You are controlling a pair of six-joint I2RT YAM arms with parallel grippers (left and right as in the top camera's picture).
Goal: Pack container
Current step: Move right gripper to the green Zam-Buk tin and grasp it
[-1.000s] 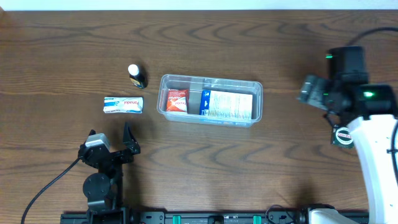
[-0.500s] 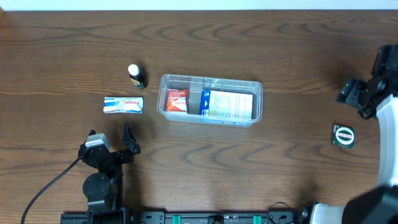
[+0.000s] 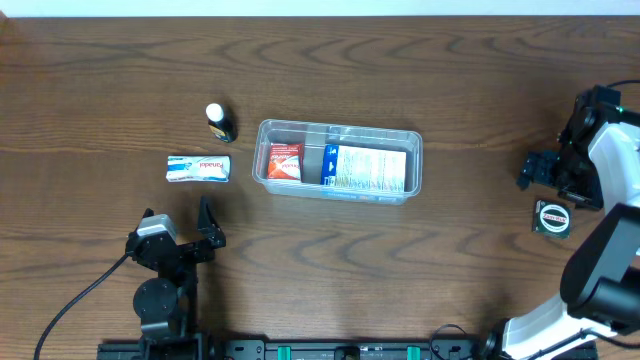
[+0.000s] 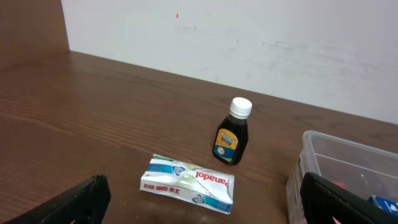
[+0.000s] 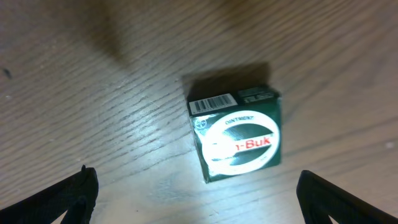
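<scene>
Overhead first: container (image 3: 338, 125) sits mid-bench (image 3: 400, 270), red packet (image 3: 284, 161) and blue-white box (image 3: 366, 167) inside. Left tool (image 3: 178, 215) is spread wide and empty near the front edge; right tool (image 3: 535, 172) hangs just beside a green box (image 3: 552, 218), its gap unclear from here. Left wrist: fingers far apart, touching nothing, with Panadol packet (image 4: 186, 188) and dark bottle (image 4: 233, 132) ahead and the container's corner at right. Right wrist settles it: fingers wide apart above the green box, gripping nothing.
</scene>
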